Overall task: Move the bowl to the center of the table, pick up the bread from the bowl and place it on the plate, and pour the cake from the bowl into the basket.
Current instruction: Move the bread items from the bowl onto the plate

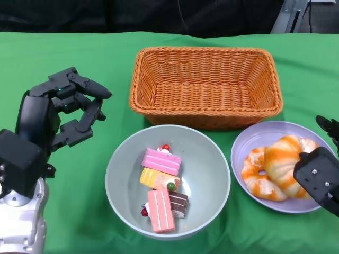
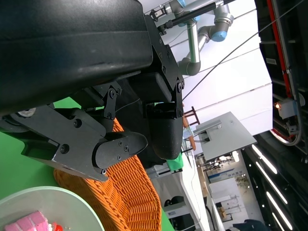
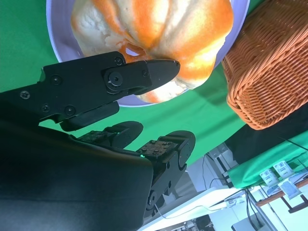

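A green cloth covers the table. Dark drapery fills the frame's top edge, a grey metal stand at upper right.

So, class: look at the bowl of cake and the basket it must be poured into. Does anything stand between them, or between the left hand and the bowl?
Nothing visible does. The basket sits just behind the bowl, with only green cloth between. The left hand hovers empty beside the bowl, with clear cloth between them. The plate with bread lies off to the side, out of the path.

grey-green bowl holding cake pieces, bread on lilac plate, wicker basket behind
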{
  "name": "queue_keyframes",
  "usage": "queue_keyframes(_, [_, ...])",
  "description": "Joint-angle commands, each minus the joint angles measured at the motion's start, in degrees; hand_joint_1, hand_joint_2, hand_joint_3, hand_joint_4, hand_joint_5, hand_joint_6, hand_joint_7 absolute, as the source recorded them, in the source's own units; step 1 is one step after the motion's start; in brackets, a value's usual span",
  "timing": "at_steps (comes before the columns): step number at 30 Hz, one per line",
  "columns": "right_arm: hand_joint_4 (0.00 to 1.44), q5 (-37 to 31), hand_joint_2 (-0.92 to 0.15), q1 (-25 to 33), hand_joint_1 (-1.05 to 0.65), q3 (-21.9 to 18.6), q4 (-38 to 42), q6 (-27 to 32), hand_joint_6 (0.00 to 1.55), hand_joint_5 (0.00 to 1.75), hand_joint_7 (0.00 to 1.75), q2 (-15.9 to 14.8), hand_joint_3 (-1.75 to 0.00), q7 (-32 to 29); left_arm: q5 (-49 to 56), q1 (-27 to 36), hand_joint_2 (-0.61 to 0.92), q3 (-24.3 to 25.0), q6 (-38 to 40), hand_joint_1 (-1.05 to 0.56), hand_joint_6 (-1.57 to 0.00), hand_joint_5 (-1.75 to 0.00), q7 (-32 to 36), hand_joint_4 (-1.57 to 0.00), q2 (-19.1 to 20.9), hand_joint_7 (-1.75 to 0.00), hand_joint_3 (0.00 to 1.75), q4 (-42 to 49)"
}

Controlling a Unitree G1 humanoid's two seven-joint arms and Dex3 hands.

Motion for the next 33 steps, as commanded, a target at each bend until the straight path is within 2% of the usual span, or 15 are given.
queue_keyframes(1, [0.56,0.13,-0.92,0.94,-0.54,-0.97,-2.01,-0.81,0.5,0.05,0.03,0.28,-0.13,-1.54,-0.01,0.15,0.69,0.27,-0.35,-0.04,-0.84,-1.4,-0.45,-0.78,1.12,-1.05,0.78,0.27])
queue_keyframes(6, [0.57,0.1,-0.92,1.05,-0.54,-0.96,-2.19,-0.81,0.51,0.05,0.03,0.31,-0.13,-1.65,0.0,0.15,0.68,0.28,-0.35,-0.04,-0.84,-1.39,-0.45,-0.78,1.13,-1.05,0.78,0.29])
queue_keyframes(10, [0.62,0.34,-0.92,2.81,-0.54,-1.32,-5.71,-0.7,0.55,0.07,0.04,0.14,-0.15,-0.81,-0.81,0.0,0.69,0.34,-0.67,-0.05,-0.84,-1.4,-1.28,-0.78,1.03,-1.05,0.77,0.81])
queue_keyframes(23, [0.63,0.96,-0.92,3.48,-0.53,-1.82,-7.08,0.02,0.56,0.05,0.02,0.38,-0.14,0.21,0.08,-0.11,0.69,0.45,-0.78,-0.05,-0.84,-1.4,-0.87,-0.78,1.2,-1.05,0.77,1.12])
queue_keyframes(27, [0.64,2.4,-0.92,4.43,-0.51,-2.88,-8.66,-3.95,0.58,0.04,0.03,1.37,-0.12,-1.63,-0.15,0.05,0.69,0.38,-0.85,-0.05,-0.84,-1.39,-1.2,-0.78,1.21,-1.05,0.78,0.71])
queue_keyframes(30, [0.64,4.52,-0.92,5.23,-0.56,-3.87,-12.55,-5.36,0.58,0.04,0.02,1.93,-0.15,-0.52,-0.57,-0.06,0.69,0.45,-0.78,-0.05,-0.83,-1.4,-1.42,-0.78,1.1,-1.05,0.77,0.95])
queue_keyframes(33, [0.65,10.67,-0.92,6.65,-0.5,-5.14,-15.6,-11.7,0.59,0.04,0.02,2.8,-0.13,1.75,-0.66,-0.11,0.7,0.4,-0.71,-0.05,-0.84,-1.4,-1.4,-0.78,0.98,-1.06,0.76,0.96])
